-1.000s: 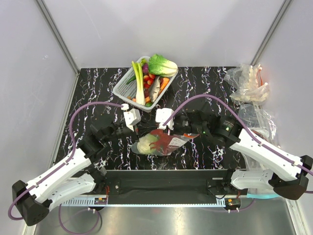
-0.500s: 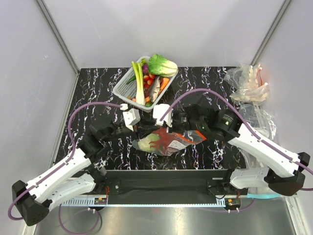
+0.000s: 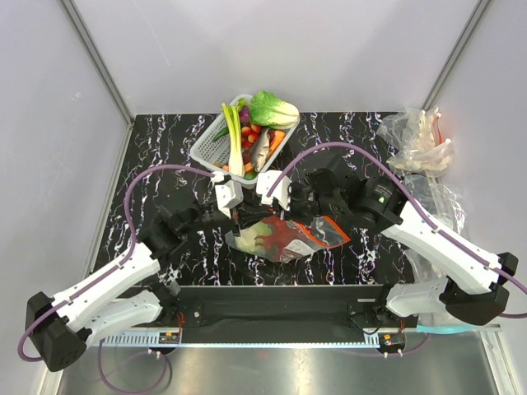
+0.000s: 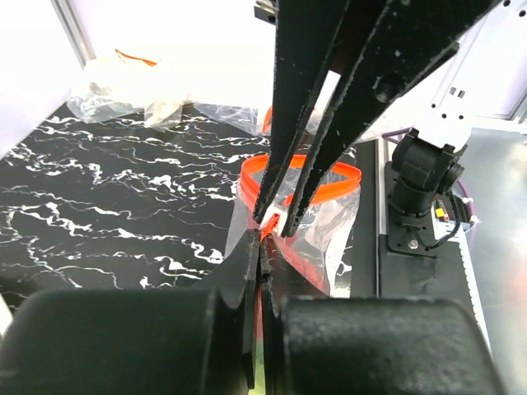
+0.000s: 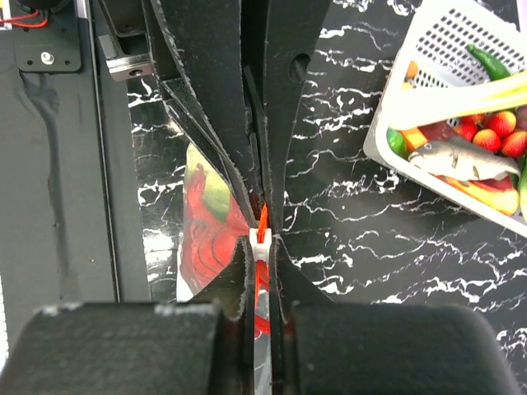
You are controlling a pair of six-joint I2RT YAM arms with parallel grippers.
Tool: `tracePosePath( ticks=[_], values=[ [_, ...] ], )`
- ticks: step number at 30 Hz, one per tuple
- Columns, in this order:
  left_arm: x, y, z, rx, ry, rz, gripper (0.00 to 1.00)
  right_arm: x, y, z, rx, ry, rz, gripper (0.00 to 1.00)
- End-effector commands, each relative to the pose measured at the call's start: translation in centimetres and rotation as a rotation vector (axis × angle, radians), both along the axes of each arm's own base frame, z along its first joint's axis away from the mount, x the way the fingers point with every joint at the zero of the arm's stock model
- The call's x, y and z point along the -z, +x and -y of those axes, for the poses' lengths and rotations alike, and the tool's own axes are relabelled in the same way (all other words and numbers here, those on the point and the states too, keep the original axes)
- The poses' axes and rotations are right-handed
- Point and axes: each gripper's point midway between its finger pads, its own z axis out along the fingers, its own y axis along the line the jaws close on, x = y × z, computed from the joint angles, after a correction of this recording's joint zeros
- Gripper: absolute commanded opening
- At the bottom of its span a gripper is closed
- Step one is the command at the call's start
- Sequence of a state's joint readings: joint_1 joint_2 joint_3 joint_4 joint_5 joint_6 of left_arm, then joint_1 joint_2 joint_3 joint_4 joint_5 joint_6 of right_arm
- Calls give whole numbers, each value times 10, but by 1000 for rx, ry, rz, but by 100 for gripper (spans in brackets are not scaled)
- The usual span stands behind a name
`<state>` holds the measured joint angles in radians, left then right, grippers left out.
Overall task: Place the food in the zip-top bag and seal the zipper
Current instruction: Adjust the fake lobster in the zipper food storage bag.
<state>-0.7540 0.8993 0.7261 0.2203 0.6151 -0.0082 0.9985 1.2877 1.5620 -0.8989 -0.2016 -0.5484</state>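
Note:
The clear zip-top bag [image 3: 317, 234] hangs from my grippers over the black marble table near the front edge. Inside it are the red lobster [image 3: 286, 239] and the pale green cabbage [image 3: 245, 242]. My left gripper [image 3: 244, 219] and right gripper [image 3: 263, 214] meet tip to tip at the bag's left mouth corner. In the left wrist view my left gripper [image 4: 262, 243] is shut on the red-orange zipper [image 4: 333, 188], which bows open in a loop beyond it. In the right wrist view my right gripper [image 5: 262, 243] is shut on the zipper's white slider [image 5: 260, 241], with the lobster [image 5: 202, 239] showing through the plastic.
A white basket [image 3: 205, 150] of toy foods stands at the back centre, with a bok choy [image 3: 272, 109] and a leek [image 3: 235, 141] on it. A heap of crumpled clear bags [image 3: 416, 144] lies at the right edge. The arms' black mounting rail [image 3: 280, 300] runs along the front.
Both grippers have come together at the bag's left mouth corner. The right gripper has shut on the slider. The bag's right end has slid to the right.

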Motion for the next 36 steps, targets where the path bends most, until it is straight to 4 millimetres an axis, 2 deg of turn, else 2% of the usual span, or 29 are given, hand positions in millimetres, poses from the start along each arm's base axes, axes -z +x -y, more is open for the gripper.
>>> tracePosePath(
  ticks=[1, 7, 12, 17, 21, 23, 25, 26, 33, 36],
  values=[
    [-45, 5, 2, -11, -108, 88, 0, -19, -8, 0, -6, 53, -12, 0],
    [-47, 23, -13, -159, -140, 74, 0, -4, -7, 15, 58, 2, -35, 0],
    [-39, 44, -31, -252, -159, 3, 0, 2, -11, 28, 109, -10, -63, 0],
    [-47, 56, -48, -293, -216, -49, 0, 10, -15, 36, 145, -49, -108, 0],
    [-52, 64, -56, -325, -237, -76, 0, 5, -17, 37, 196, -43, -161, 1],
    [-55, 64, -56, -319, -241, -73, 0, 6, -23, 33, 220, -43, -239, 1],
    [-57, 61, -51, -284, -235, -73, 0, -3, -30, 25, 218, -10, -305, 1],
    [-57, 60, -50, -273, -233, -76, 0, 0, -30, 21, 219, -23, -328, 1],
    [-42, 58, -41, -221, -205, -114, 0, -10, -18, 0, 325, 61, -399, 0],
    [-34, 59, -42, -228, -201, -123, 9, -11, -11, -6, 398, 78, -435, 0]
  ],
)
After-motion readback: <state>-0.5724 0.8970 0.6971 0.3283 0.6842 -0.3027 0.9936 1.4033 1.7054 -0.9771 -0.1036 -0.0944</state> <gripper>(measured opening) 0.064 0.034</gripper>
